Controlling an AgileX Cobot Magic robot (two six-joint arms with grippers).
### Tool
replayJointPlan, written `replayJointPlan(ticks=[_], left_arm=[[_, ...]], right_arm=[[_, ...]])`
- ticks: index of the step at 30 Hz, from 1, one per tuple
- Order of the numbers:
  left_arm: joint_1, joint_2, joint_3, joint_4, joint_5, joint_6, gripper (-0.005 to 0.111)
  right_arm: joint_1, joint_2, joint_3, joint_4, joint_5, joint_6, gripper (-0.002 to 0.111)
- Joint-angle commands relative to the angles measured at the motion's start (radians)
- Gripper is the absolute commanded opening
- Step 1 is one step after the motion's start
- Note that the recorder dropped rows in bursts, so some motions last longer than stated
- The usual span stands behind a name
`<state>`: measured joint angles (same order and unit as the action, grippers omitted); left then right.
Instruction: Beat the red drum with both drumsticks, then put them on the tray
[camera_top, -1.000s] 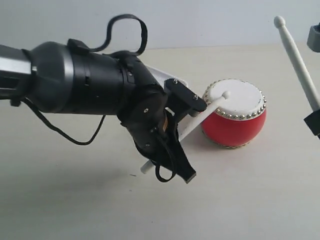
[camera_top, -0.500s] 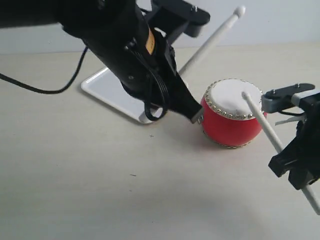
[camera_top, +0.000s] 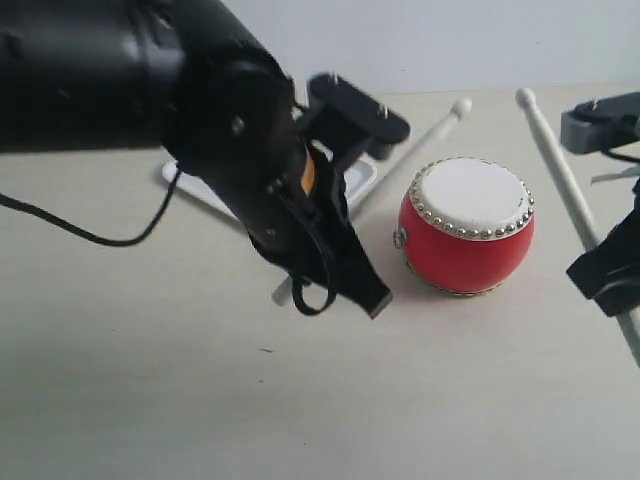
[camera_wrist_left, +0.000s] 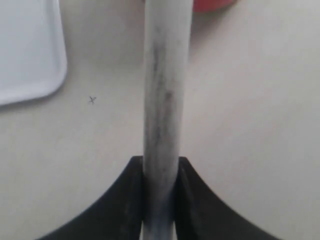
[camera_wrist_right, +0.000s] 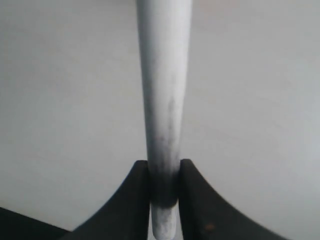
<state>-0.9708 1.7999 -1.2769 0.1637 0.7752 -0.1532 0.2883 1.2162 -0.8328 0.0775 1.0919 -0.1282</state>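
The red drum (camera_top: 465, 240) stands upright on the table, its white skin bare. My left gripper (camera_top: 375, 205) is shut on one pale drumstick (camera_top: 430, 135). That stick slants past the drum's left side, with its tip beyond the drum and its butt end low at the left. In the left wrist view the fingers (camera_wrist_left: 135, 200) pinch the stick (camera_wrist_left: 165, 90), with a red sliver of drum (camera_wrist_left: 212, 4) ahead. My right gripper (camera_top: 592, 215) is shut on the other drumstick (camera_top: 555, 160), which is raised to the right of the drum and clear of the skin. The white tray (camera_top: 362, 178) lies mostly hidden behind my left arm.
The bulky left arm (camera_top: 150, 90) fills the upper left of the exterior view, with a black cable (camera_top: 90, 235) looping over the table. A tray corner (camera_wrist_left: 27, 55) shows in the left wrist view. The right wrist view shows the drumstick (camera_wrist_right: 162, 90) over plain beige table.
My right stick has come down a little, still clear of the drum skin at the right. My left arm has risen, bringing its stick higher beside the drum.
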Motion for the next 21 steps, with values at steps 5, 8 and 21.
replayJointPlan(ticks=[5,8,21], left_arm=[[-0.006,0.217,-0.044,0.01,-0.017,0.007,0.0],[-0.006,0.208,-0.095,0.011,0.054,0.007,0.0],[-0.008,-0.082,-0.18,-0.004,0.188,-0.001,0.0]], right_arm=[[-0.003,-0.121,-0.019,0.002,-0.006,0.001,0.0],[-0.003,-0.102,-0.013,0.002,-0.022,-0.001,0.0],[-0.003,0.323,0.08,-0.004,-0.019,0.003,0.0]])
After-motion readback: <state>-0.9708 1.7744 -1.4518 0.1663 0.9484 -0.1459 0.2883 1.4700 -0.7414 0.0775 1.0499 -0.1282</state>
